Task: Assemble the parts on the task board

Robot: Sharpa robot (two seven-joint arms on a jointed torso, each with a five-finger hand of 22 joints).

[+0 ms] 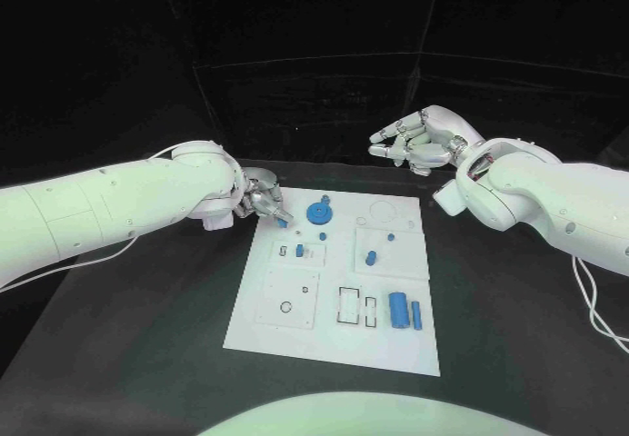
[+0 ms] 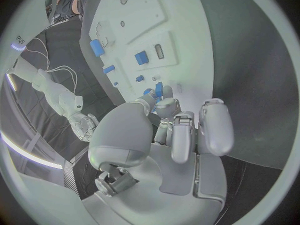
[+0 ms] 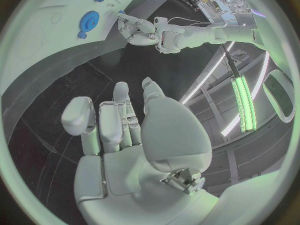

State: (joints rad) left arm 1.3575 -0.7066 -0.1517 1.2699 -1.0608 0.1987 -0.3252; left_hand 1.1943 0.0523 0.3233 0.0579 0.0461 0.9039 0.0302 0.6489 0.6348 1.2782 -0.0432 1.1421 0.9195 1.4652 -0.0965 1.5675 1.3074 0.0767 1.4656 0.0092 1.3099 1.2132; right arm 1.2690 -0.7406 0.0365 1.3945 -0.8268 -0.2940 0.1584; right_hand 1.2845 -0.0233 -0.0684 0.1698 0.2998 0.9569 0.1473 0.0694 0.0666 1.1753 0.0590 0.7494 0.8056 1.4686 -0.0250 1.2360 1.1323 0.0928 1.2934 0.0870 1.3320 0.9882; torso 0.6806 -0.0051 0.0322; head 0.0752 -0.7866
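Two arms flank our white task board (image 1: pixel 263 309): we keep the right hand (image 1: pixel 417 138) raised beyond its far edge, fingers loosely apart, empty. Our left hand (image 1: pixel 260 202) pinches a small blue part (image 1: pixel 282 221) at the board's far-left corner, presumably for seating it.

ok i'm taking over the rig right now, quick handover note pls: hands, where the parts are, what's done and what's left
Left hand: at the far left corner of the task board, pinching a small blue part at its fingertips.
Right hand: raised beyond the board's far edge, fingers curled, holding nothing.
Parts: blue round disc near the far edge; small blue pieces in the middle recesses, one at; two blue bars and at the near right.
Done: hard to tell which pieces are fully seated.
Left: place the held part; several outlined recesses look unfilled, including the ring outline at the near left.
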